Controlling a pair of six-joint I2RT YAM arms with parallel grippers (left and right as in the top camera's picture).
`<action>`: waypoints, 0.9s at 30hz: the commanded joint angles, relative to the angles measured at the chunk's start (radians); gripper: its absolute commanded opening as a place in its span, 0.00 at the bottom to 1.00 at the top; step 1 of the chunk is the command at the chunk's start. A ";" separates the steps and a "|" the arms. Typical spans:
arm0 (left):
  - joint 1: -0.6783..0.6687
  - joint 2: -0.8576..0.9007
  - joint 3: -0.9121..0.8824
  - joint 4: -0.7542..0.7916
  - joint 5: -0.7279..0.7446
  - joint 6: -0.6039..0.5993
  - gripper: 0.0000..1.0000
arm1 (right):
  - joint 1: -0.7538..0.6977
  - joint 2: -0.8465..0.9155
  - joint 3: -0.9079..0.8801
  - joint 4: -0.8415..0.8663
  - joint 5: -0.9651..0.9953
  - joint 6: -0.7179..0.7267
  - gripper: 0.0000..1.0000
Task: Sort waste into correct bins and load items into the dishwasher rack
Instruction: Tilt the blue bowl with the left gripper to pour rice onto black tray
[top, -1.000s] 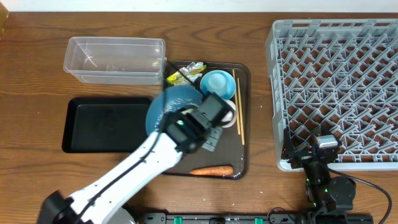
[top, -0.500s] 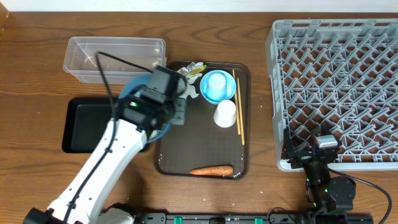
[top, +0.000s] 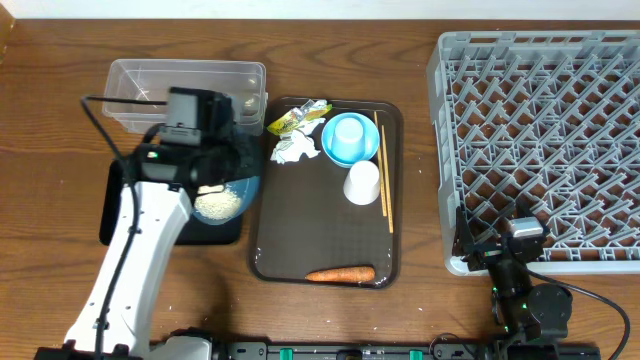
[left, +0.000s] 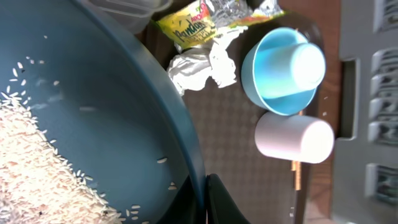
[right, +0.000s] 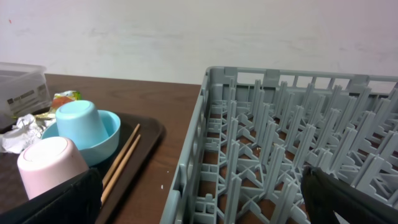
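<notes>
Clenched with the left gripper (left: 204, 198) on the rim of the dark-blue bowl (left: 106, 112), rice (left: 37, 174) heaped inside, over the right end of the black tray (top: 125, 215) and just beside the clear tub (top: 150, 85) (resting on that tray or held above it, hard to tell). Further out, on the brown tray (top: 300, 255): wrapper (top: 295, 118) and napkin (top: 295, 148) at the far left corner, light-blue bowl (top: 350, 140) and white cup (top: 362, 182) standing next to the chopsticks (top: 384, 170), carrot (top: 340, 273) along the near edge. Spread wide and holding nothing with the right gripper (right: 199, 205), low at the near edge of the grey rack (top: 540, 130).
</notes>
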 joint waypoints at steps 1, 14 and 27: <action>0.080 -0.015 0.033 0.005 0.146 0.029 0.06 | -0.011 -0.001 -0.001 -0.004 0.002 -0.011 0.99; 0.302 -0.015 0.033 0.005 0.513 0.078 0.06 | -0.011 -0.001 -0.001 -0.004 0.002 -0.011 0.99; 0.521 -0.015 0.033 -0.018 0.755 0.077 0.06 | -0.011 -0.001 -0.001 -0.004 0.002 -0.011 0.99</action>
